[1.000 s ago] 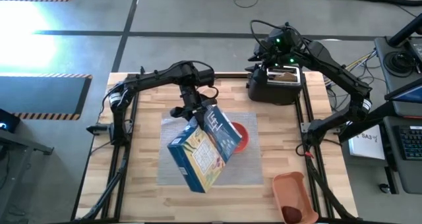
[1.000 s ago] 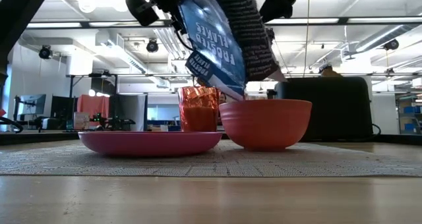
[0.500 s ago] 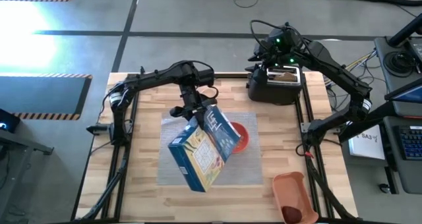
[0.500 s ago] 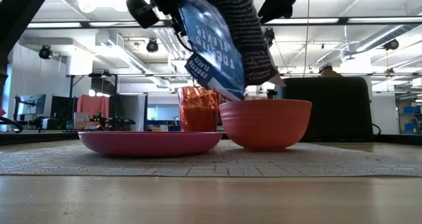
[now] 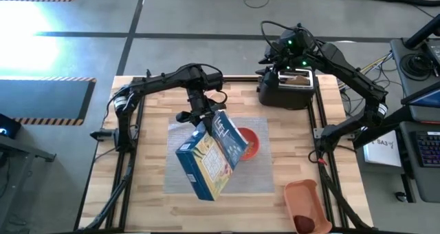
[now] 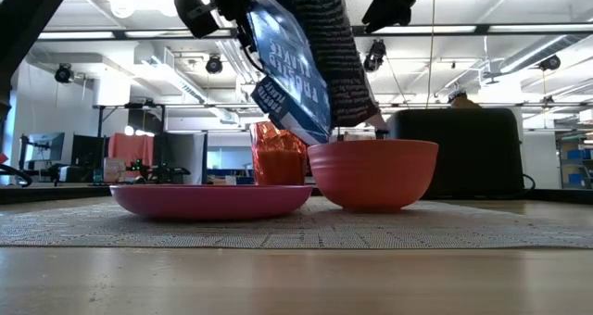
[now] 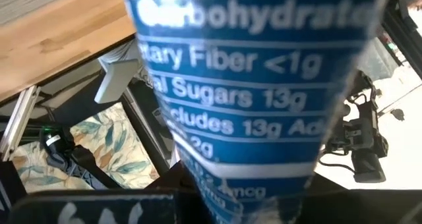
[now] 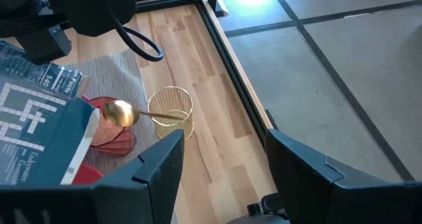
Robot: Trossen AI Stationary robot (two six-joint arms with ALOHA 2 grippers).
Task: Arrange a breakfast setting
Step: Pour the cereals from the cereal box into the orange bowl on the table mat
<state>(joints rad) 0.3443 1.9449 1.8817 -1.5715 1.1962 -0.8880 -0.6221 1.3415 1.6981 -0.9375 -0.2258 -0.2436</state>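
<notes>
My left gripper [image 5: 203, 118] is shut on a blue and yellow cereal box [image 5: 213, 155], which hangs tilted over the grey placemat [image 5: 254, 182]. The box's low end [image 6: 295, 120] sits just above the rim of the orange bowl [image 6: 372, 171]. A pink plate [image 6: 211, 199] and a small orange cup [image 6: 278, 153] rest on the mat. A gold spoon [image 8: 122, 112] stands in a gold cup [image 8: 173, 112]. My right gripper [image 8: 224, 184] hangs open above the toaster [image 5: 289, 89], which holds toast [image 5: 297, 78]. My left gripper pinches the cereal box between its two fingers at the box's far, upper end [image 7: 244, 197], with the blue narrow side panel facing the wrist. The fingers slant down from the table's far side. The box hangs lifted clear and tilted, its low end toward the bowl.
An orange tray [image 5: 302, 196] with a red apple [image 5: 304, 224] lies at the table's near right corner. The black toaster stands at the far right. Bare wood shows left of the mat [image 5: 148, 165] and along the near edge.
The cereal box has turned a little in my left gripper's hold; in the low view its low end has shifted slightly away from the bowl's middle. Both arms have stayed where they were.
</notes>
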